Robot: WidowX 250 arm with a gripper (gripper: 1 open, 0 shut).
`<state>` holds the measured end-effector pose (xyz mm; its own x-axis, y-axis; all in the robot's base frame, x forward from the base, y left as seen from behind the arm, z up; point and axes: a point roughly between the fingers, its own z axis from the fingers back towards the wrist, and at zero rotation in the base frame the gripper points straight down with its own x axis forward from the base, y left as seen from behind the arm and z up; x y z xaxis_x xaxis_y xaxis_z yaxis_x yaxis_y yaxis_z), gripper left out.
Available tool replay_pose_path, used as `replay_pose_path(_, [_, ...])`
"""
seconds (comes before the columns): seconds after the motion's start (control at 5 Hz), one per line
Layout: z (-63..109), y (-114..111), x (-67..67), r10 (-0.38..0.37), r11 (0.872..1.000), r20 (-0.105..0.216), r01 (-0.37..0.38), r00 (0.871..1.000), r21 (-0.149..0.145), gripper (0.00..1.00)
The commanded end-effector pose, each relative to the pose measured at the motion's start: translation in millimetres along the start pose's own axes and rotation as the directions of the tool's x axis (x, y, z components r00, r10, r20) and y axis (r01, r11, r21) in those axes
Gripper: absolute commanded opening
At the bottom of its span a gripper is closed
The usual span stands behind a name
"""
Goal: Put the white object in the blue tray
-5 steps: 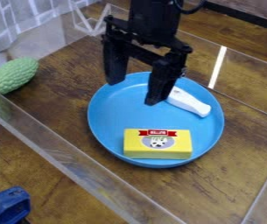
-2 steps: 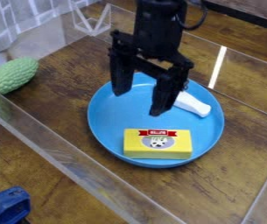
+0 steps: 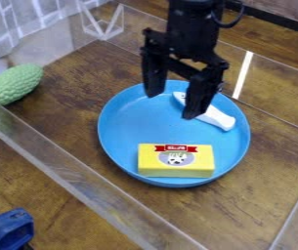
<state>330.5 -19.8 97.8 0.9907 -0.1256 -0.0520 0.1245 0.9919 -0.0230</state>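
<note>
The blue tray [image 3: 125, 137] is a round bright-blue plate in the middle of the wooden table. Inside it, at the right rim, lies the white object [image 3: 217, 117], partly hidden behind a black finger. My gripper [image 3: 175, 95] hangs over the tray's far half, pointing down, its two black fingers [image 3: 152, 76] spread wide with nothing between them. The right finger stands just in front of the white object. A yellow box with a red label [image 3: 178, 160] lies in the tray's near part.
A green bumpy object [image 3: 16, 83] sits at the left on the table. A clear plastic barrier [image 3: 60, 176] runs along the near side. A blue thing [image 3: 5, 231] shows at the bottom left corner.
The gripper has shifted to the right and farther back over the tray, toward the white object, turning slightly. Its jaws stay open. The tray's contents have not moved.
</note>
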Motion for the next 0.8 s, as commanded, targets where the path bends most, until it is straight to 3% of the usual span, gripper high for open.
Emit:
replay_pose_path(0.0, [8.7,-11.4,14.0,0.002,1.000,0.081,-0.002,0.997,-0.001,1.00])
replay_pose_path(0.4, [-3.9,-24.6,30.0,0.072,0.997,0.136,-0.071,0.988,-0.012,1.00])
replay_pose_path(0.6, [10.3,-30.5,45.4,0.013,1.000,0.155,-0.013,0.988,-0.003,1.00])
